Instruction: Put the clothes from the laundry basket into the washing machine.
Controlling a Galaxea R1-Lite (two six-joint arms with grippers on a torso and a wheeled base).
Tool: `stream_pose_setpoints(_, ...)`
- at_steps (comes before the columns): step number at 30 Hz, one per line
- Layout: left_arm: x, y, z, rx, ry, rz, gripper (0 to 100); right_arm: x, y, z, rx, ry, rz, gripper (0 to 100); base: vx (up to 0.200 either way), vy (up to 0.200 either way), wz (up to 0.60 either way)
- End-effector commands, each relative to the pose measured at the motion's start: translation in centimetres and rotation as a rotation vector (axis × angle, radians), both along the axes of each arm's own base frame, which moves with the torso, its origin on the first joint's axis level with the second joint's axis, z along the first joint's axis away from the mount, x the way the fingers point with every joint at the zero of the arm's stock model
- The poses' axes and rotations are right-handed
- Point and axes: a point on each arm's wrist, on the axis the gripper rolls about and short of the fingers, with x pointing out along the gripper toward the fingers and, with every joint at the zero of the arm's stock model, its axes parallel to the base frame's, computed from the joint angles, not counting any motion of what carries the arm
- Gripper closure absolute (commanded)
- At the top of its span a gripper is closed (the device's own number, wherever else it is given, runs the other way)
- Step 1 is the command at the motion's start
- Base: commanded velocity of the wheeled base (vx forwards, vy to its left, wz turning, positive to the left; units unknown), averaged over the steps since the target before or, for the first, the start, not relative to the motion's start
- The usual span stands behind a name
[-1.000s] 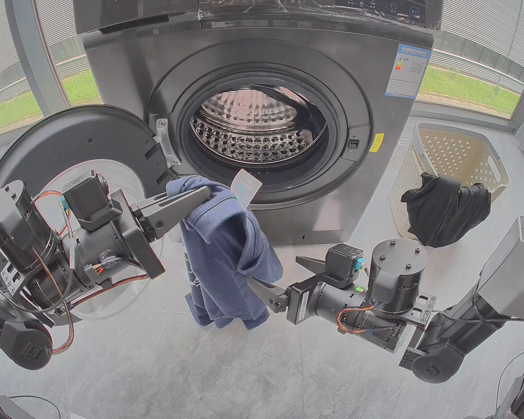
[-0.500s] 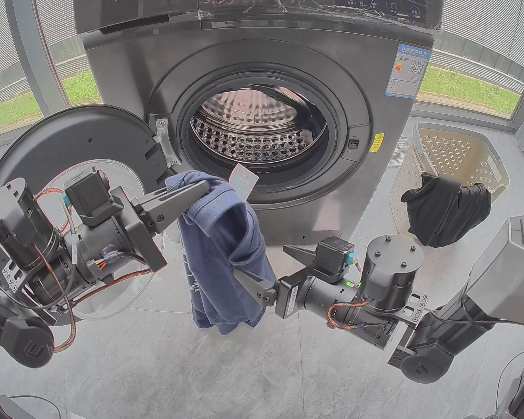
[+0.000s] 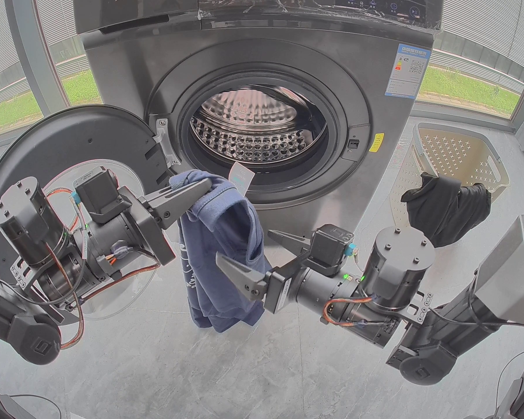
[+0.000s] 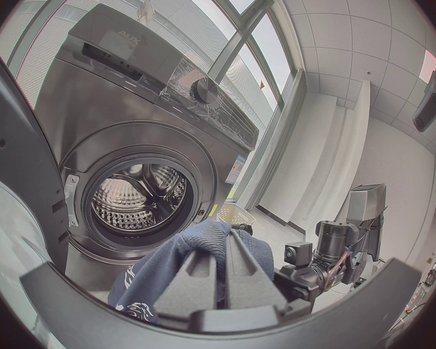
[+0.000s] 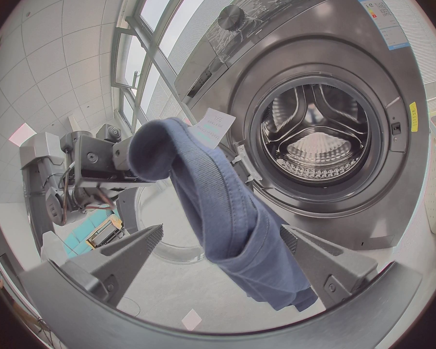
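Observation:
A blue garment [image 3: 221, 245] with a white tag hangs in front of the washing machine's open drum [image 3: 256, 123], just below its rim. My left gripper [image 3: 205, 185] is shut on the garment's top fold, which bunches over the fingertips in the left wrist view [image 4: 223, 231]. My right gripper [image 3: 243, 245] is open at the garment's lower half, and the cloth [image 5: 227, 219] hangs between its two spread fingers [image 5: 131, 253]. A black garment [image 3: 445, 208] drapes over the front rim of the beige laundry basket [image 3: 471, 146], to the right of the machine.
The washer's round door [image 3: 70, 141] stands swung open on the left, behind my left arm. Grey tiled floor [image 3: 157, 368] lies below the hanging cloth. Windows and their frames run behind the machine.
My right gripper has moved left and up, so its open fingers now straddle the blue garment. The left gripper has crept slightly right with the cloth.

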Motion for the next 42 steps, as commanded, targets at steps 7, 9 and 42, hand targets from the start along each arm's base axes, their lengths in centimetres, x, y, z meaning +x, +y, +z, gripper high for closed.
stream_pose_setpoints(7, -0.4, 0.1, 0.5, -0.023, -0.042, -0.006, 100, 4.4, -1.1, -1.6, -0.009, 0.006, -0.138, 0, 0.000, 0.000, 0.00)
stream_pose_setpoints(9, -0.3, 0.2, 0.5, -0.024, -0.043, -0.006, 100, 4.7, -1.4, -1.7, -0.016, 0.011, -0.152, 0, 0.000, 0.000, 0.00)
stream_pose_setpoints(42, -0.8, -0.1, 0.5, -0.026, -0.052, -0.032, 100, 6.5, -1.1, -3.9, -0.054, 0.018, -0.176, 0, 0.000, 0.000, 0.00)
